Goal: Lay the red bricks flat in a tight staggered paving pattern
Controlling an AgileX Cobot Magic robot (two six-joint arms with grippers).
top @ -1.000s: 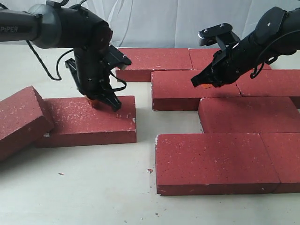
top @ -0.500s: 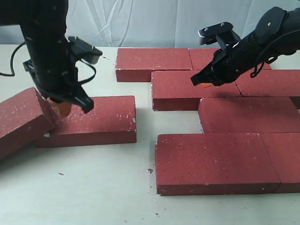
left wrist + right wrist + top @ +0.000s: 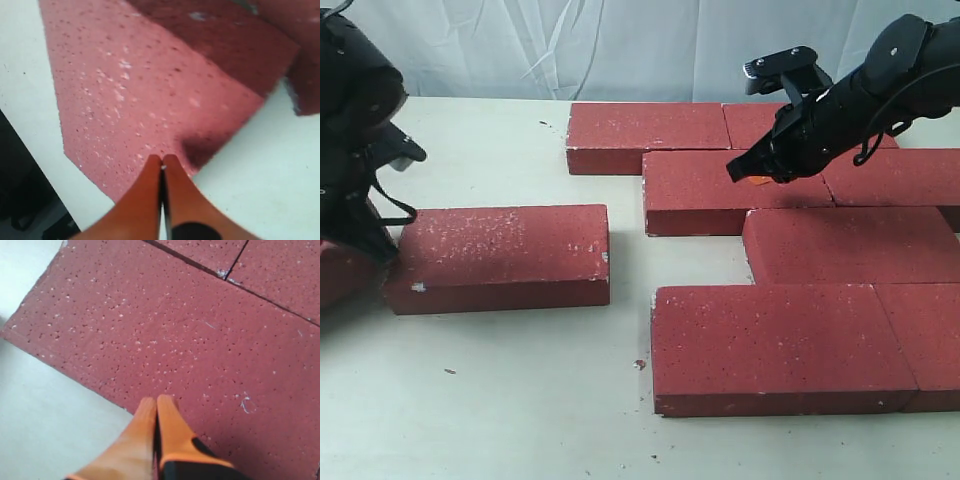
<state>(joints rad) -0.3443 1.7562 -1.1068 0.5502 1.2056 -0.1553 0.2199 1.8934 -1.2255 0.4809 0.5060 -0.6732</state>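
red bricks (image 3: 790,340) are laid flat in staggered rows at the right of the counter (image 3: 520,400). two loose bricks are set apart at left. left tool (image 3: 161,169) and right tool (image 3: 752,178) are both seen pinched closed, nothing held.

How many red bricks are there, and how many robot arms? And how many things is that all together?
Red bricks: 9 (one at the far left is mostly hidden behind the left arm)
Robot arms: 2
Total: 11
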